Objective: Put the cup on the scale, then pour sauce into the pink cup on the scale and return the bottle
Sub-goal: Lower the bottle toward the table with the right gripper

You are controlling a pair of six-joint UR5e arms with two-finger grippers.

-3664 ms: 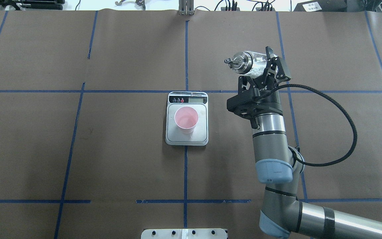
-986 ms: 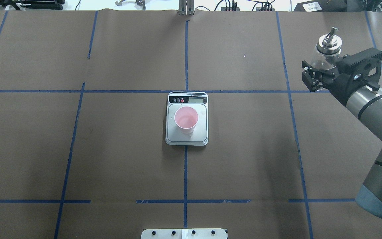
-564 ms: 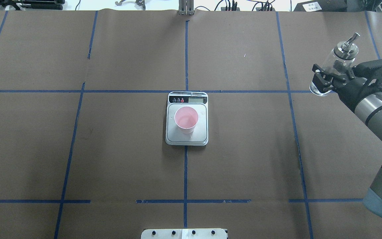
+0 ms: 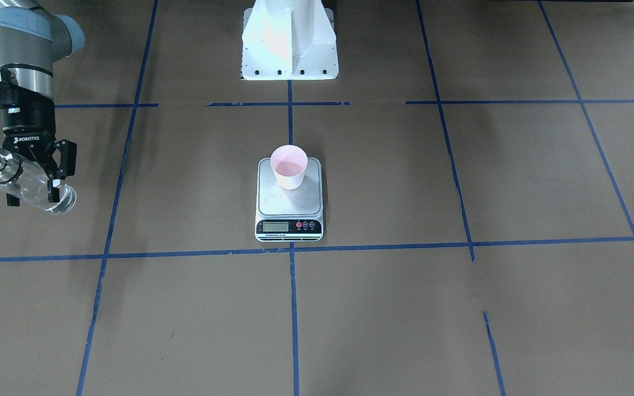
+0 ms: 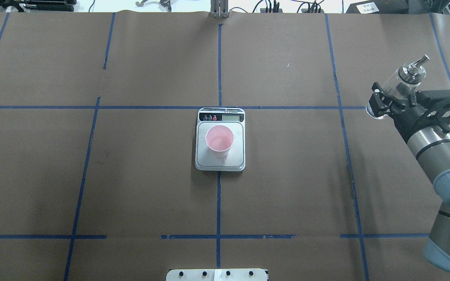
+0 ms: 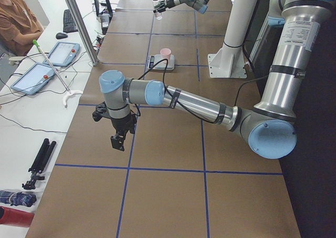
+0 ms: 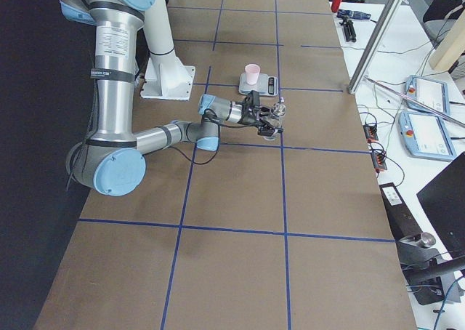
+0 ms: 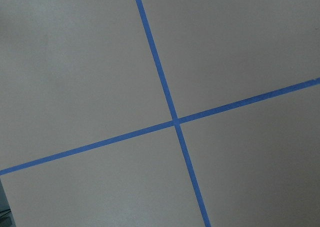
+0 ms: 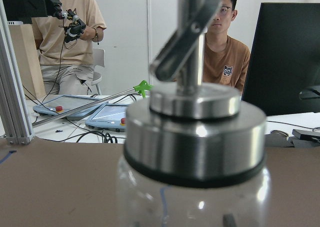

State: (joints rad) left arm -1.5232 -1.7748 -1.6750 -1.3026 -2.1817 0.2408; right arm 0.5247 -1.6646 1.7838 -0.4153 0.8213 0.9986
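The pink cup (image 5: 219,139) stands upright on the scale (image 5: 237,160) at the table's middle, also seen in the front-facing view (image 4: 289,165). My right gripper (image 5: 391,98) is shut on the clear glass bottle (image 5: 402,80) at the far right of the table, well away from the scale. The bottle (image 4: 26,184) is held tilted, with its silver spout up and outward. Its cap (image 9: 195,132) fills the right wrist view. My left gripper (image 6: 119,138) hangs over the table's left end and shows only in the exterior left view, open and empty.
The white robot pedestal (image 4: 289,44) stands at the near edge behind the scale. Blue tape lines cross the brown table cover (image 8: 175,121). Operators sit beyond the far edge (image 9: 222,42), with tablets on a side table (image 6: 52,54).
My right arm has carried the bottle from beside the scale out to the far right. Over the last second it came a little nearer me and tilted further. Cup and scale have not moved.
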